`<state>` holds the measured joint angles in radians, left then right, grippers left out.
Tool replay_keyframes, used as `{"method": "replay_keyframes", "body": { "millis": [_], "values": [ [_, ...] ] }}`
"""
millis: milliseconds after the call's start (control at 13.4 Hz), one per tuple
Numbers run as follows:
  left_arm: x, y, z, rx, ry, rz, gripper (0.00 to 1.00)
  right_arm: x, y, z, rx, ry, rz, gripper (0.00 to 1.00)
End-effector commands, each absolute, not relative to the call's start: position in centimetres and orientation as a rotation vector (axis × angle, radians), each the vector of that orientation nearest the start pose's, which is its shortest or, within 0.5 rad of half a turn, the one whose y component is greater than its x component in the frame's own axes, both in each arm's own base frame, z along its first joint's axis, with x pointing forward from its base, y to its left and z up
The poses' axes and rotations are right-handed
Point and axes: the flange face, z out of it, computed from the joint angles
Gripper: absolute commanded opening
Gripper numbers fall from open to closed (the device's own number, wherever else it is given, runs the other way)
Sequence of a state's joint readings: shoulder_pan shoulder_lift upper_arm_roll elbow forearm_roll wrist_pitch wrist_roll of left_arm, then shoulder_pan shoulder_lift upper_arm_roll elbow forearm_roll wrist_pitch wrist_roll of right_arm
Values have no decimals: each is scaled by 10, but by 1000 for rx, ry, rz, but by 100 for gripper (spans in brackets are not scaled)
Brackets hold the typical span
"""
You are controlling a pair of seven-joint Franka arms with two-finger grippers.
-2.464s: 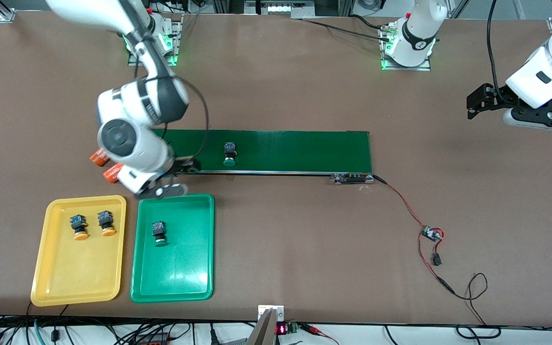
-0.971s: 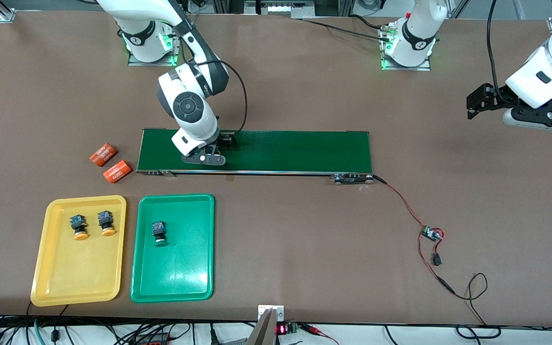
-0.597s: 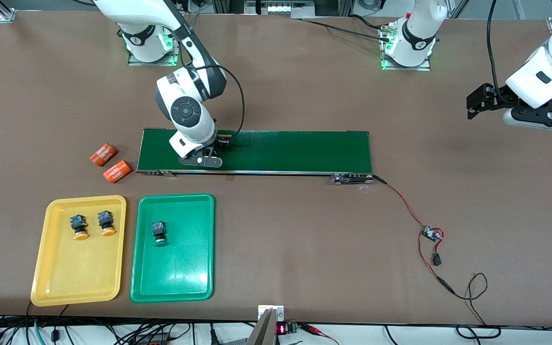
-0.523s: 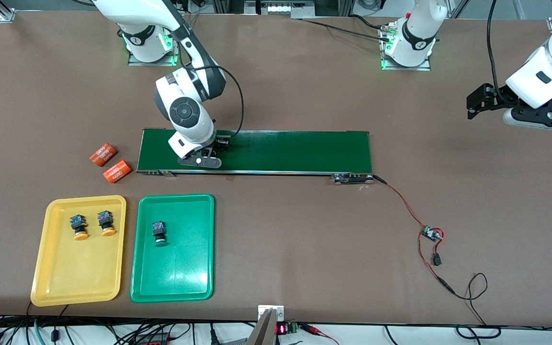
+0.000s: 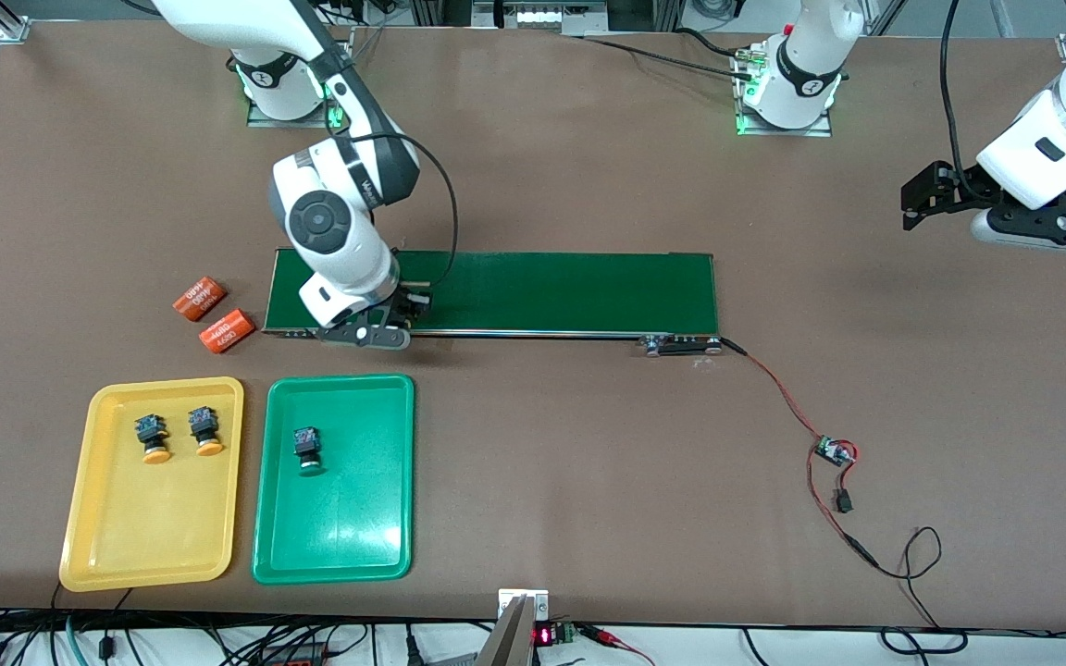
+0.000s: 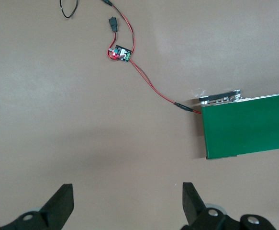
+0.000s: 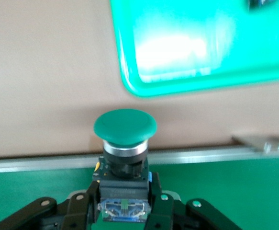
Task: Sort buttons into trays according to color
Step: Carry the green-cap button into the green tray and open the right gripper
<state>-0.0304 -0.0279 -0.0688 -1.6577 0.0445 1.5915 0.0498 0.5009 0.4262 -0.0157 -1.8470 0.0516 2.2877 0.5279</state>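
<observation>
My right gripper (image 5: pixel 411 307) is shut on a green-capped button (image 7: pixel 125 125) and holds it over the conveyor belt's edge nearest the trays, at the right arm's end; its fingers (image 7: pixel 89 197) clamp the black-and-blue body. In the front view the hand mostly hides this button. The green tray (image 5: pixel 339 527) holds another green-capped button (image 5: pixel 309 450). The yellow tray (image 5: pixel 144 527) beside it holds two yellow-orange-capped buttons (image 5: pixel 154 439) (image 5: pixel 205 433). My left gripper (image 5: pixel 926 190) waits open and empty over bare table at the left arm's end; it also shows in the left wrist view (image 6: pixel 127 201).
The long dark-green conveyor belt (image 5: pixel 542 291) lies across the middle, farther from the front camera than the trays. Two orange cylinders (image 5: pixel 198 298) (image 5: pixel 228 331) lie off its end at the right arm's side. A red-black wire with a small circuit board (image 5: pixel 834 451) trails from its other end.
My right gripper went from the green tray's edge to the belt, shut on the green-capped button there, and has carried it along the belt toward the trays. The left arm has not moved.
</observation>
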Motion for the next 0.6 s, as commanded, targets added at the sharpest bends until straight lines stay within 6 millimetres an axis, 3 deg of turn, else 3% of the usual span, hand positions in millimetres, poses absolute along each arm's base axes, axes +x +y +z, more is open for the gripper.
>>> {"method": "replay_keyframes", "body": {
  "millis": [0,299,523],
  "values": [
    [546,-49,607,-3062,244,59,100,613,296,298,-3100,44,-73,15],
    [546,-50,607,-3063,244,59,100,672,244,278,-3110,-148,-133,15],
    [546,-50,607,-3063,244,59,100,699,233,260,-3109,-213,-164,15]
  ]
}}
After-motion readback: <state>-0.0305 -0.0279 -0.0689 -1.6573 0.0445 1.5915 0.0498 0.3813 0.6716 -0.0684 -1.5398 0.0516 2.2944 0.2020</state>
